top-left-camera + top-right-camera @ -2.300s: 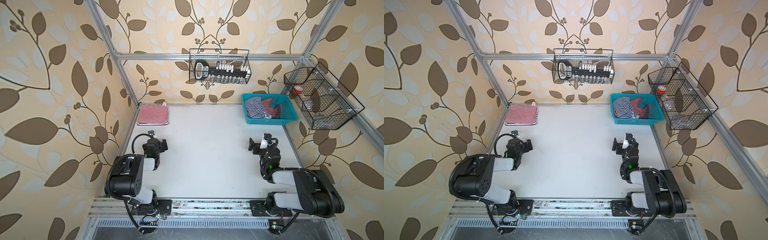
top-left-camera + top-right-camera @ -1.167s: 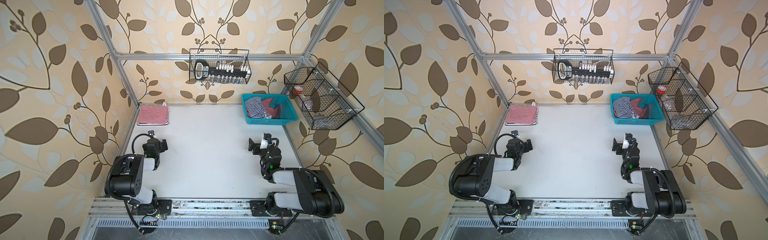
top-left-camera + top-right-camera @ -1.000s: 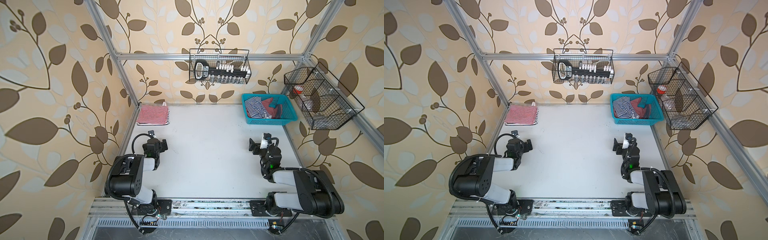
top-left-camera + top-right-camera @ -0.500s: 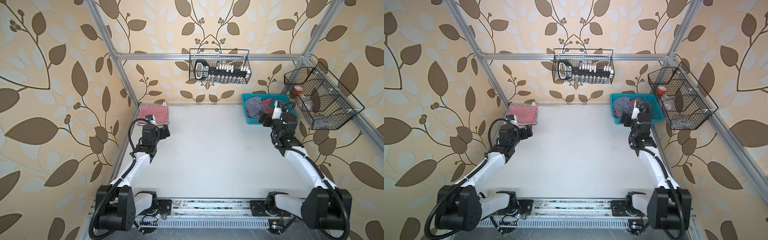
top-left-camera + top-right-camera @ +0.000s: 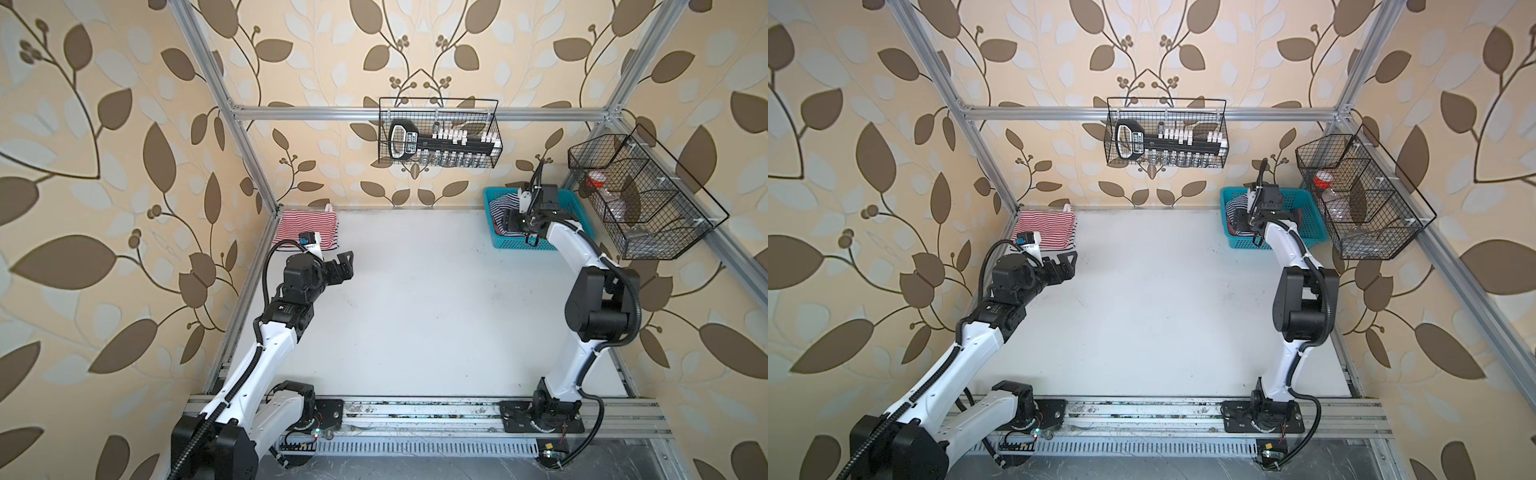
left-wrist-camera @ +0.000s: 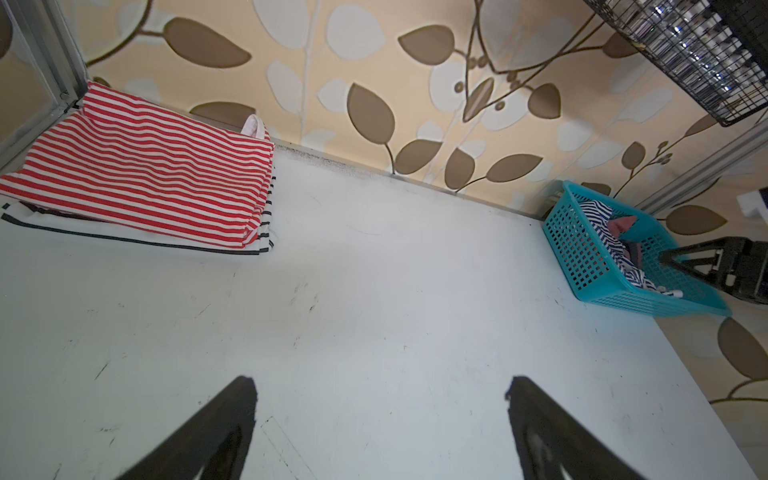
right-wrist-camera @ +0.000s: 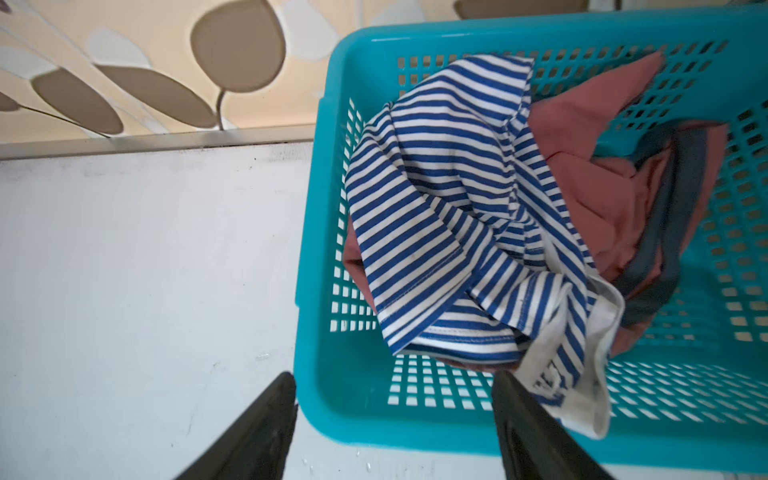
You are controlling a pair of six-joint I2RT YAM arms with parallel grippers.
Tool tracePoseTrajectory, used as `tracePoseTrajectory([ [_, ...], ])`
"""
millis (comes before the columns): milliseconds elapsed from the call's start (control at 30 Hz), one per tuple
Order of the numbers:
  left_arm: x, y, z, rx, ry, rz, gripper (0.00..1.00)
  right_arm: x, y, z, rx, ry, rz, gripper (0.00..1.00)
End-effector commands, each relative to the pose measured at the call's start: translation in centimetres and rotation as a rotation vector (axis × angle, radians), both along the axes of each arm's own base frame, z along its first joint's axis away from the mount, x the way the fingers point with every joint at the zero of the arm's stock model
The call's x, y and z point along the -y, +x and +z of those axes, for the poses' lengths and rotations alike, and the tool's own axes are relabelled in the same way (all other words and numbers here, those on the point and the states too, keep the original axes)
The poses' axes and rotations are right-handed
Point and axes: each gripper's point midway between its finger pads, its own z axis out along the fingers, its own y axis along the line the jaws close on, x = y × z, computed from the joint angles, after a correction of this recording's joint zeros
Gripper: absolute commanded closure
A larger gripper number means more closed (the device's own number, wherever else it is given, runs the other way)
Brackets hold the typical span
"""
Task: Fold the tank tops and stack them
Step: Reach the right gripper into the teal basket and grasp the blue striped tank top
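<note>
Having swung out from rest, the right end effector [image 7: 394, 374] hangs, jaws apart, over the basket [image 7: 498, 29]'s blue-striped tank top [image 7: 449, 216], ready to grab.

dusty red top [image 7: 582, 187] mostly buried (under navy-striped top [image 7: 436, 208]), wire rack [image 5: 384, 112] contents indistinct

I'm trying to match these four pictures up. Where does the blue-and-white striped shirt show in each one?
Top view: blue-and-white striped shirt, crumpled at the far right.
Top view: same far-right spot.
Left wrist view: small and distant, across the table.
Right wrist view: close up, draped over a dusty red shirt.
Shared landmark: the turquoise basket holding it.
</note>
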Motion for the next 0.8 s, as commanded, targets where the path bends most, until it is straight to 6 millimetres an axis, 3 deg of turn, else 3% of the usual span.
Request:
tracePoseTrajectory([
  [0, 0.8, -0.4, 1.7, 0.031, -0.032, -0.029, 0.04, -0.7, 0.2, -1.9, -0.082, 0.072, 0.025, 0.29],
  [167, 0.4, -0.3, 1.3, 0.02, -0.032, -0.005, 0.04, -1.5, 1.5, -3.9, -0.119, 0.183, 0.023, 0.37],
  [333, 0.3, -0.5, 1.3, 0.015, -0.028, -0.001, 0.04, -1.1, 1.8, -5.5, -0.152, 0.183, -0.004, 0.38],
  [500, 0.2, -0.7, 1.2, 0.013, -0.021, 0.005, 0.04, -0.8, 1.9, -6.9, -0.18, 0.2, -0.021, 0.48],
  [633, 0.1, -0.8, 1.4, 0.015, -0.021, 0.008, 0.04, -0.5, 2.0, -7.3, -0.19, 0.223, -0.036, 0.62],
  [767, 0.0, -0.8, 1.5, 0.018, -0.017, 0.013, 0.04, -0.1, 2.1, -7.3, -0.186, 0.221, -0.047, 0.84],
])
